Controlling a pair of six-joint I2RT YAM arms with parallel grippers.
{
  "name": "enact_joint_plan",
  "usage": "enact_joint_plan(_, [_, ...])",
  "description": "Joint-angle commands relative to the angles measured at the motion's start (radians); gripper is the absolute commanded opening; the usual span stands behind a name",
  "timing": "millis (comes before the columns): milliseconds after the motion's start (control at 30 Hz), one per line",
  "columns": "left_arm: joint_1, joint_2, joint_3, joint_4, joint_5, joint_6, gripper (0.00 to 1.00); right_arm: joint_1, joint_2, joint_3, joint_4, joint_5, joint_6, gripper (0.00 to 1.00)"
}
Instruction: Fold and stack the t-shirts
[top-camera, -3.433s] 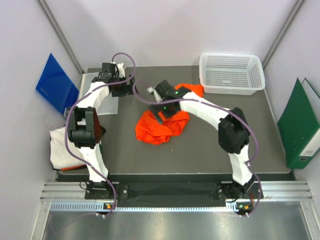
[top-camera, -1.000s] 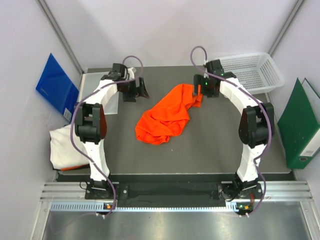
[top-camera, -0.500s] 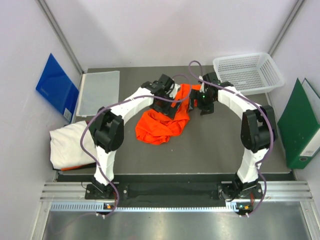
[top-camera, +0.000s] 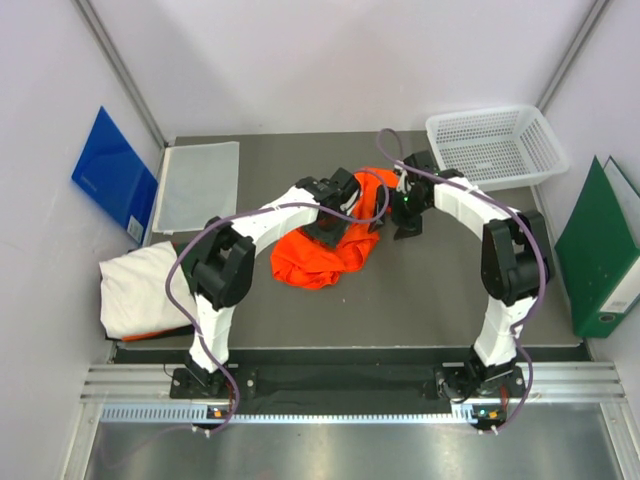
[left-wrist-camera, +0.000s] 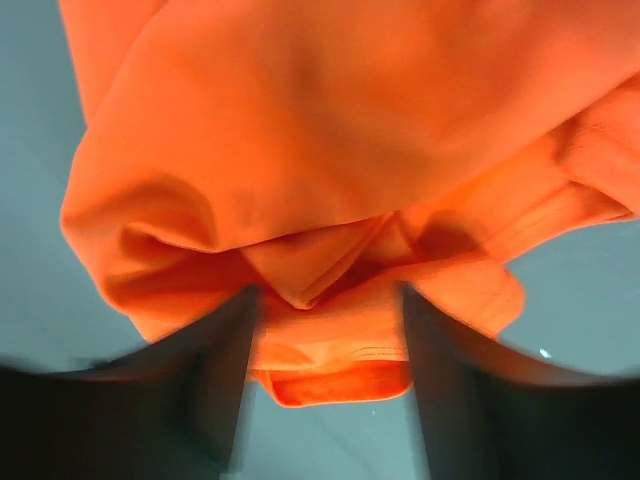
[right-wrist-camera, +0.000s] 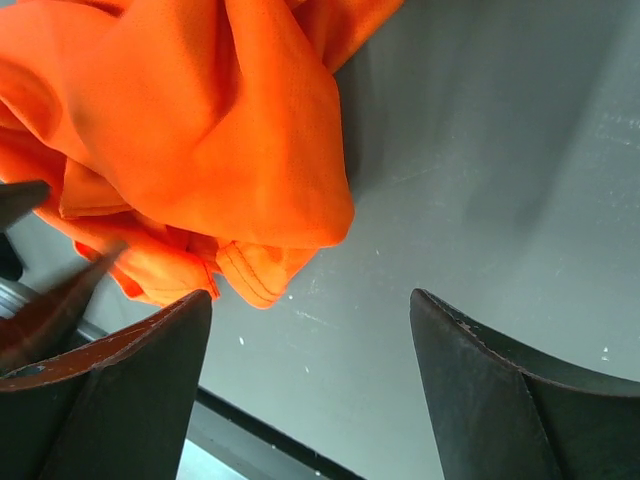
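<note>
Orange t-shirt lies bunched up near the table's middle. Left gripper is half open over it. Right gripper is wide open beside it. White t-shirt lies folded at the front left corner.

orange t-shirt: soft matt cloth, creased | counter: smooth matt grey | basket: white plastic mesh

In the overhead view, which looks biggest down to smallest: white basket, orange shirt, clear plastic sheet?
1. white basket
2. orange t-shirt and clear plastic sheet: about alike; the shirt is bunched up and partly hidden.
</note>
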Motion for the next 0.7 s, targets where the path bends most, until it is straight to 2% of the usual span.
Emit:
enact_joint_plan(0, [0.003, 0.005, -0.008, -0.020, -0.086, -0.028, 0.26, 0.002, -0.085, -0.032, 0.008, -0.013, 0.004, 0.80])
enact_joint_plan(33, [0.003, 0.005, -0.010, -0.020, -0.095, -0.032, 0.05, 0.002, -0.094, -0.039, 0.008, -0.013, 0.000, 0.80])
enact_joint_plan(67, [0.003, 0.006, -0.011, -0.023, -0.124, -0.043, 0.00, 0.004, -0.102, -0.043, 0.007, -0.010, -0.002, 0.80])
enact_joint_plan(233, [0.005, -0.072, -0.027, -0.004, -0.178, -0.101, 0.00, 0.002, -0.164, -0.105, 0.013, 0.013, -0.022, 0.80])
enact_joint_plan(500, [0.026, -0.293, -0.030, -0.007, -0.342, -0.173, 0.00, 0.002, -0.229, -0.204, 0.054, 0.005, -0.013, 0.80])
enact_joint_plan(667, [0.123, -0.374, -0.080, -0.013, -0.371, -0.233, 0.00, 0.001, -0.214, -0.238, 0.134, 0.011, 0.015, 0.79])
